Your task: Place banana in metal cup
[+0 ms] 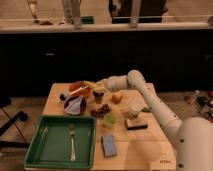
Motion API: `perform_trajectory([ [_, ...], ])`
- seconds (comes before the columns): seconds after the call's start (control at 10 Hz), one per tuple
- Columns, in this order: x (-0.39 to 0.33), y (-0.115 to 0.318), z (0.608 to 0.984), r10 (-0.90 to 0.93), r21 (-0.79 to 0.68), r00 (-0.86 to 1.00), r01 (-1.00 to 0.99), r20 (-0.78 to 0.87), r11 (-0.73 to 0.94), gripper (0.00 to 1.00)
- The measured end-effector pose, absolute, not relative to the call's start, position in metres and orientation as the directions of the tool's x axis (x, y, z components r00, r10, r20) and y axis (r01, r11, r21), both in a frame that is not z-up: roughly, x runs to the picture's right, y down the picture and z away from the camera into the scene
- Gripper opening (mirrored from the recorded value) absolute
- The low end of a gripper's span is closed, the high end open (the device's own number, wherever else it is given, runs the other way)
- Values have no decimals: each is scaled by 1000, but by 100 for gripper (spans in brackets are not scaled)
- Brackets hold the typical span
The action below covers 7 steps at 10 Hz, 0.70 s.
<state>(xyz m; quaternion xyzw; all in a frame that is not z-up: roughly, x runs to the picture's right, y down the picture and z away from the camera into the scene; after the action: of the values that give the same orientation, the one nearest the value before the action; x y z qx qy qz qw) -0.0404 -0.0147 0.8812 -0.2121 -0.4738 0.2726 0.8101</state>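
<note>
The pale-yellow banana (91,86) sticks out to the left of my gripper (100,87), which is shut on it at the far middle of the wooden table (150,145). The banana hangs just above and slightly left of the small dark-grey metal cup (98,96), which stands upright on the table right under the gripper. My white arm (150,97) reaches in from the lower right.
A red bowl (76,88) and a blue-white bag (74,104) lie left of the cup. A round orange fruit (117,97), white cup (135,106), lime-green cup (109,120), dark grapes (101,110), dark block (136,123), blue sponge (109,145) and green tray (60,150) with cutlery surround it.
</note>
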Motion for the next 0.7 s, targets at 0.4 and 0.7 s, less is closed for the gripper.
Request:
perform_trajectory([
  [0.4, -35, -12, 890, 666, -617, 378, -261, 643, 743, 0],
  [0.7, -34, -13, 895, 665, -614, 383, -263, 641, 744, 14],
])
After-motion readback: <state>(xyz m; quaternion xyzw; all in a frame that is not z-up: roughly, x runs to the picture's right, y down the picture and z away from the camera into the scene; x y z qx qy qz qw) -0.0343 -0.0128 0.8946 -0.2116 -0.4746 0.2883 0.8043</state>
